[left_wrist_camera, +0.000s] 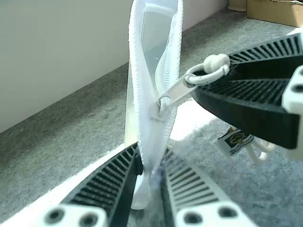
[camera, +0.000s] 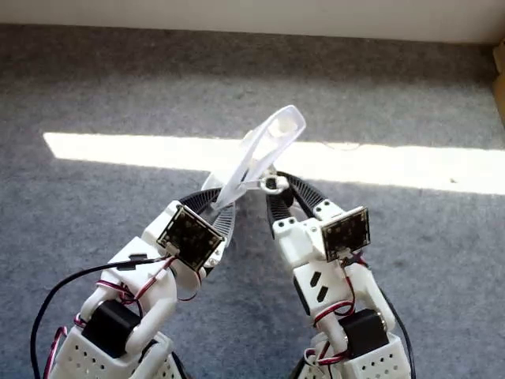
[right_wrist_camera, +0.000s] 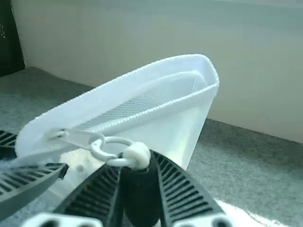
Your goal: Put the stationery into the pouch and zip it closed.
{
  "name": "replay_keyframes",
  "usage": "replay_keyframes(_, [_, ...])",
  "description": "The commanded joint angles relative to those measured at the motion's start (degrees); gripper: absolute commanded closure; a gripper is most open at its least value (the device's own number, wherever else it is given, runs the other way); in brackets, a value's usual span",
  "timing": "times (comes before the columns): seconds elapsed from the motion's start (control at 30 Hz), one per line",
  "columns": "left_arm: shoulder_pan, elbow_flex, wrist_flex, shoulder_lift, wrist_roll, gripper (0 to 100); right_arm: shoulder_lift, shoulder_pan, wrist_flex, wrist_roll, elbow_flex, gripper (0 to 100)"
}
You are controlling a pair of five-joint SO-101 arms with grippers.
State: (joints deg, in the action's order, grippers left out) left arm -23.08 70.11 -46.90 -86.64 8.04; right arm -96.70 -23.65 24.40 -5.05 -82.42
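Note:
A white translucent pouch (camera: 264,150) is held up off the grey carpet between both arms, its mouth edge uppermost. My left gripper (left_wrist_camera: 150,166) is shut on the pouch's near end, just below the zipper slider (left_wrist_camera: 163,101). My right gripper (right_wrist_camera: 136,163) is shut on the white bead and ring of the zipper pull (right_wrist_camera: 113,147). From the slider to the far end the zipper teeth (right_wrist_camera: 142,85) stand apart. In the high view the left gripper (camera: 223,204) is at the pouch's lower end and the right gripper is apart to the right, at the zipper pull. A faint striped shape shows through the pouch wall.
Grey carpet (camera: 95,87) covers the surface, crossed by a bright strip of sunlight (camera: 394,166). A pale wall (camera: 252,12) runs along the far edge. A cardboard box (left_wrist_camera: 277,12) sits at the far right corner.

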Motion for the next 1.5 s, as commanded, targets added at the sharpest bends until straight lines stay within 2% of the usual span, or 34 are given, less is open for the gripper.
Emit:
replay_keyframes(0.0, [1.54, -1.80, -0.35, 0.22, -0.35, 99, -0.04, 3.38, -2.15, -0.44, 0.31, 99.3])
replay_keyframes(0.43, [1.54, -1.80, -0.35, 0.22, -0.35, 99, 0.31, 8.48, -8.66, -0.53, 0.31, 99.4])
replay_keyframes(0.7, [1.54, -1.89, -0.44, 0.22, -0.26, 99, 0.31, 11.12, -9.01, -0.62, 0.48, 99.4])
replay_keyframes(1.17, [1.63, -1.98, -0.44, 0.22, -0.26, 99, 0.31, 11.38, -9.01, -0.70, 0.57, 99.4])
replay_keyframes(1.47, [4.97, -3.21, -0.53, 0.22, -0.18, 99, 0.31, 11.38, -9.01, -0.70, 0.57, 99.4])
